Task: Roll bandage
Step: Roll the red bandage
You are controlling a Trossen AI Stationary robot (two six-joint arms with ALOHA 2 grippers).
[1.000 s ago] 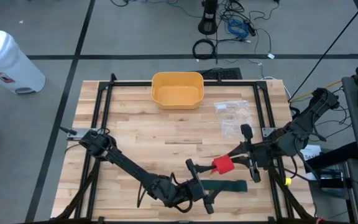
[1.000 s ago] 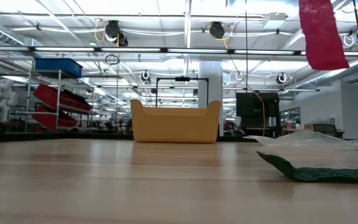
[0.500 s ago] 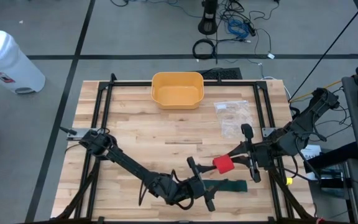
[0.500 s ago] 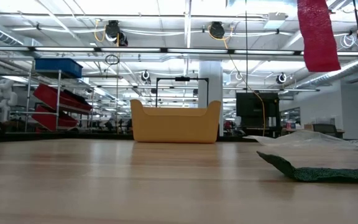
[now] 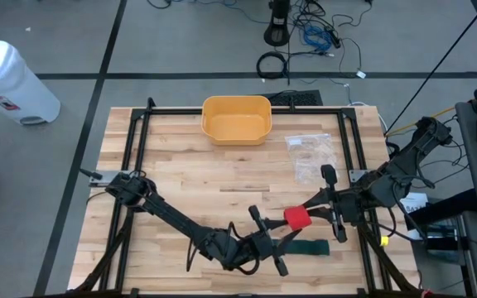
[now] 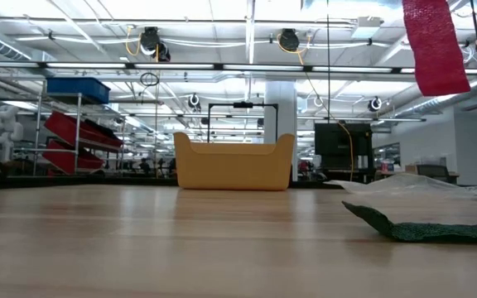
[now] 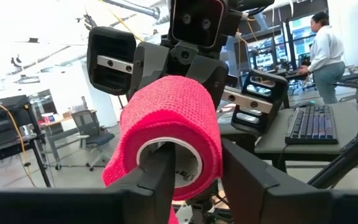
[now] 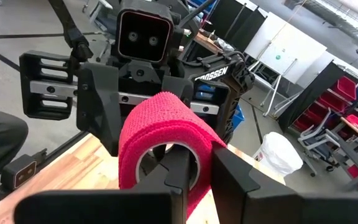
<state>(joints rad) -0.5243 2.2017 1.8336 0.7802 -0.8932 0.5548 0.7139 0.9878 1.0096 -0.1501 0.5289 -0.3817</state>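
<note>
A red bandage roll (image 5: 297,218) with a white core is held high above the table's near right part, between my two grippers. Its loose red tail (image 6: 435,45) hangs down. My right gripper (image 5: 305,216) comes from the table's right and is shut on the roll. My left gripper (image 7: 197,177) faces it from the near left, still open. One finger (image 7: 161,177) sits in the core and the other (image 7: 247,174) stands outside the wall. A dark green bandage strip (image 5: 309,247) lies flat on the table below. My right gripper pinches the roll's wall (image 8: 199,144), with one finger (image 8: 178,167) inside the white core and the other (image 8: 232,169) outside on the red wrap. The fingers come about level from the table's right. The roll is lifted clear with its tail hanging. My left gripper: whether its fingers touch the wall, I cannot tell.
A yellow bin (image 5: 236,118) stands at the table's far edge. A clear plastic bag (image 5: 309,149) lies right of the middle. Black frame rails (image 5: 139,157) run along the table's sides. Beyond the table a person (image 7: 324,46) stands at a desk.
The hanging red tail has swayed a little to one side and back. The roll and my right gripper have kept their place.
</note>
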